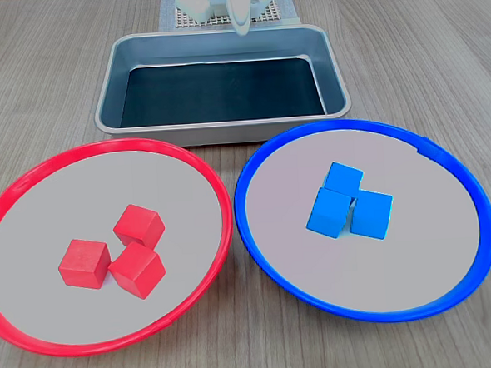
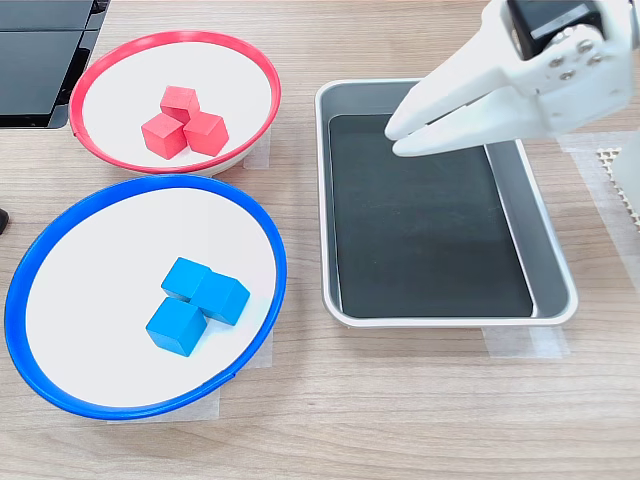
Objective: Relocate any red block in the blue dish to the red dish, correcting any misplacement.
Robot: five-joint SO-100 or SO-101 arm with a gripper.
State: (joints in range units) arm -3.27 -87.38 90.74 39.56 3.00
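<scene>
The red dish [image 1: 5, 199] [image 2: 180, 36] holds three red blocks in a tight cluster [image 1: 139, 225] [image 2: 180, 102]. In the blue dish [image 1: 350, 124] [image 2: 140, 183] lie three blue cubes [image 1: 343, 178] [image 2: 222, 297], touching one another; no red block shows in it. My white gripper [image 1: 242, 24] [image 2: 397, 137] hangs above the metal tray's far end, well apart from both dishes. Its fingers are shut with nothing between them.
A rectangular metal tray [image 1: 226, 133] [image 2: 450, 320] with a dark bare floor stands behind the dishes in the first exterior view. The arm's base sits on a white mesh mat [image 1: 184, 19]. Dark flat panels [image 2: 40, 50] fill the second exterior view's top left corner.
</scene>
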